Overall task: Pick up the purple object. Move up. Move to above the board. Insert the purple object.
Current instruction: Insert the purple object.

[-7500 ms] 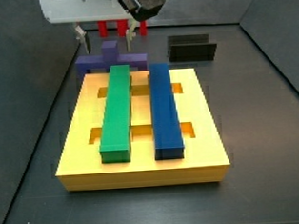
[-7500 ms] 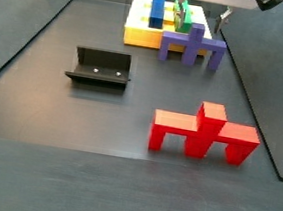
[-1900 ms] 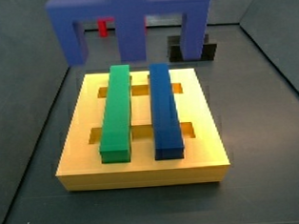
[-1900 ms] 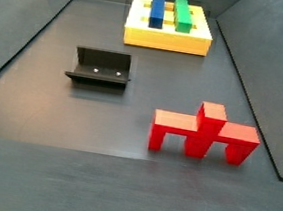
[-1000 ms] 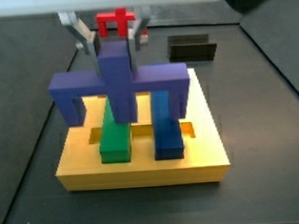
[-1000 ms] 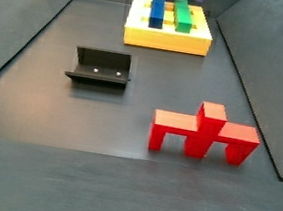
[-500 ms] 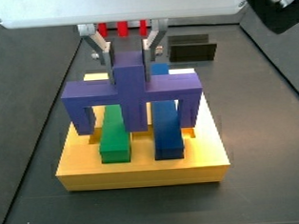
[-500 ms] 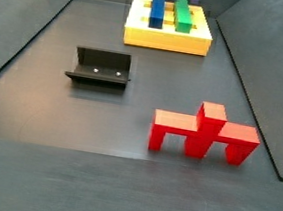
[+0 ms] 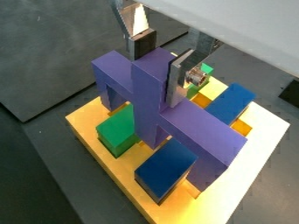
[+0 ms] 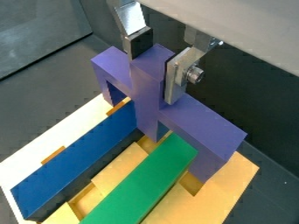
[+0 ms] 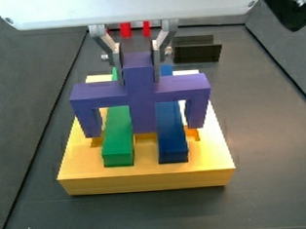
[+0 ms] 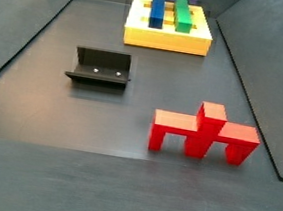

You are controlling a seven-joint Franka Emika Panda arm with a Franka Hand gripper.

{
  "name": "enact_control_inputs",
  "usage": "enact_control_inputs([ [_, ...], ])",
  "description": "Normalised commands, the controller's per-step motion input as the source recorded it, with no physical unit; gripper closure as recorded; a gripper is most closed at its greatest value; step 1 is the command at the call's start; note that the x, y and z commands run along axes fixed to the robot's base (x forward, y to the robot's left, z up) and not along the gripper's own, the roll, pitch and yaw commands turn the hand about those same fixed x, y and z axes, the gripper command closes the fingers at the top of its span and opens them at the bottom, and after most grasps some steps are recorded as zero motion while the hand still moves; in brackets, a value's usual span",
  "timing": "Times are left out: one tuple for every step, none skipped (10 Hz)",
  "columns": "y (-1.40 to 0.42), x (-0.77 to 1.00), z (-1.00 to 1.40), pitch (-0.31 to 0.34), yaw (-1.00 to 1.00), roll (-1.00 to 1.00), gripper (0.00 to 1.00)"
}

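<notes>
One piece held: blocky violet-purple object [image 11: 139,91], crossbar spanning the green bar [image 11: 118,134] and blue bar [image 11: 173,133], directly above the board.
Gripper: gripper [image 9: 163,58] clamped on the purple stem, silver fingers [image 10: 184,73] either side.
Board: flat yellow slotted block [image 11: 146,172].
Beyond the board: black fixture [image 12: 99,67], red legged piece [image 12: 204,134], well apart.

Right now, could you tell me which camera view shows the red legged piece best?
A side view: the red legged piece stands whole and unobstructed on the floor. The other side view shows only a sliver behind the gripper; both wrist views miss it.
</notes>
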Motion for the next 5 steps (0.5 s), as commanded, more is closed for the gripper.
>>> enact_control_inputs([
  [0.03,-0.2,-0.05,-0.027,0.0,0.0,1.0],
  [0.0,-0.04,-0.11,-0.043,0.02,0.02,1.0],
  [0.0,0.0,-0.23,-0.066,0.02,0.0,1.0],
  [0.0,0.07,-0.23,-0.053,0.0,0.0,1.0],
  [-0.03,0.18,-0.13,-0.01,0.0,0.0,1.0],
])
